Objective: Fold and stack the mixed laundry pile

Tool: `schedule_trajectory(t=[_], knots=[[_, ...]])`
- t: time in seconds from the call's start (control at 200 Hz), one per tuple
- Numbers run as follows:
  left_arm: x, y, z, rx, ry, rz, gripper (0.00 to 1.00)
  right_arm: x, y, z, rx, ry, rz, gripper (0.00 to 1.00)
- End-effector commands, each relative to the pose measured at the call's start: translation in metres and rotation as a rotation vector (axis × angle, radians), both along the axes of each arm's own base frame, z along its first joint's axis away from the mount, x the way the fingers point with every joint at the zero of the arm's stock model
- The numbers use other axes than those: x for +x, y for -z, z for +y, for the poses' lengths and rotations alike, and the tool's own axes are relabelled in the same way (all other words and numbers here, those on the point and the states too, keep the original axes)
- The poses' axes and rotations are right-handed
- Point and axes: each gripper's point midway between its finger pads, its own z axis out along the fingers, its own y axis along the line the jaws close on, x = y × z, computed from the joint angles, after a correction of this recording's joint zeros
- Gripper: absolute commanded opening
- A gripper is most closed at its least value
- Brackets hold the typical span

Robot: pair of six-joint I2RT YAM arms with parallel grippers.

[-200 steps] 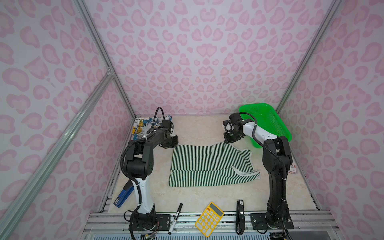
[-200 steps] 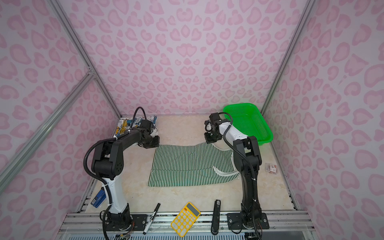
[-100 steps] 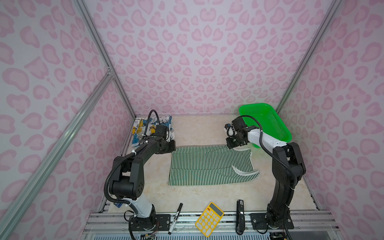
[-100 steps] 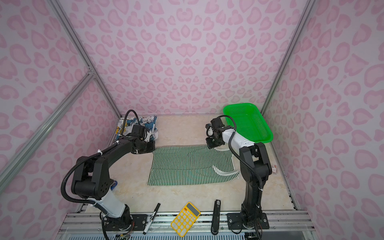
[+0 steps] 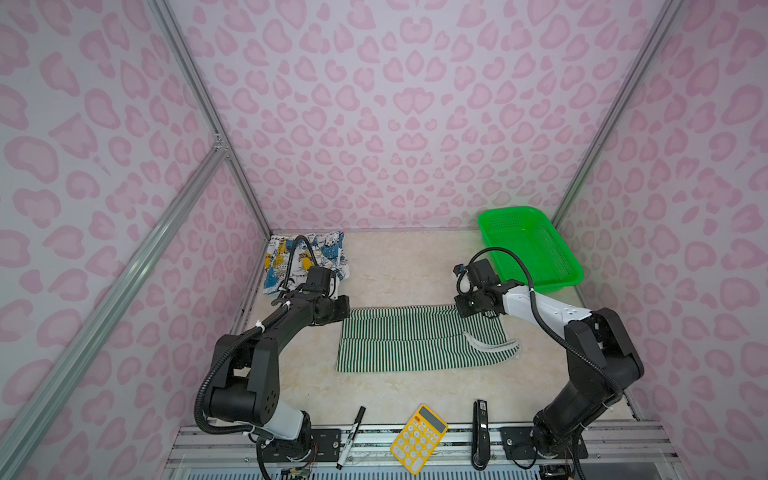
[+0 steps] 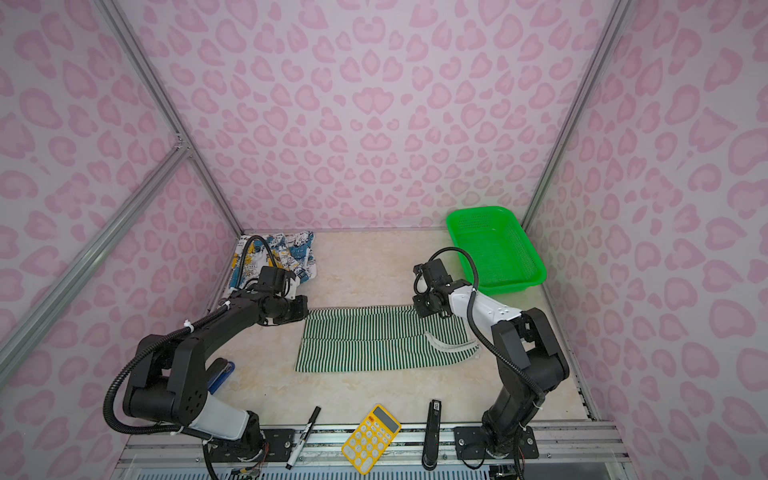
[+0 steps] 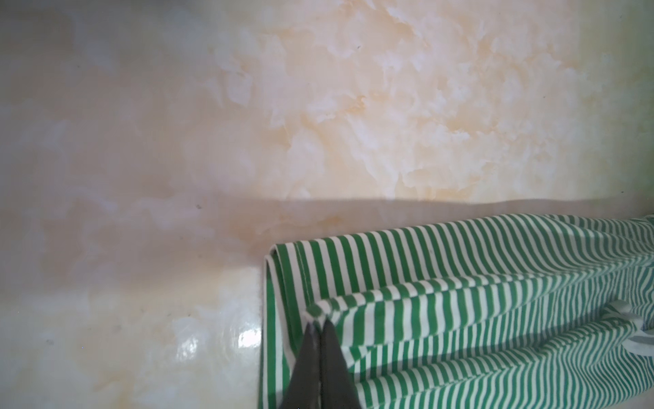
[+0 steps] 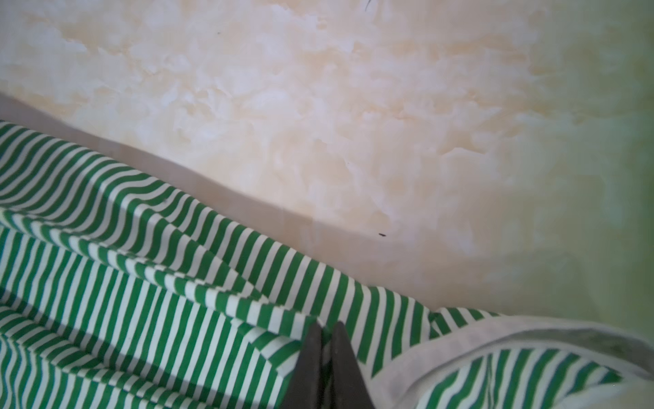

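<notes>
I've drawn both arms back; left end effector [image 7: 317, 324] and right end effector [image 8: 327, 325] stay clenched on the striped garment's [image 5: 415, 345] edge nearest the basket [image 5: 532, 249], so folding can start.

Marbled table [image 5: 399, 266], striped garment [image 5: 407, 345], basket [image 5: 552, 284]
</notes>
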Motion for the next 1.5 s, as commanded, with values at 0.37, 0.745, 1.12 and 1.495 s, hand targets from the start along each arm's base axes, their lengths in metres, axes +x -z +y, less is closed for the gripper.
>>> schedule_trajectory(t=[0.37,0.745,1.12,1.495], knots=[[-0.028,0.015,0.001,-0.003,-0.035,0.074,0.03,-0.043,0.016,-0.003,0.038,0.071,0.104,0.17],[-0.040,0.001,-0.004,-0.022,-0.019,0.124,0.46,-0.062,-0.012,0.018,0.170,0.004,0.180,0.32],[-0.022,-0.004,-0.011,-0.058,-0.030,0.082,0.46,-0.044,0.022,0.011,0.104,0.105,0.241,0.26],[-0.025,0.010,-0.011,-0.060,-0.047,0.114,0.41,-0.084,0.044,0.007,0.123,0.123,0.381,0.21]])
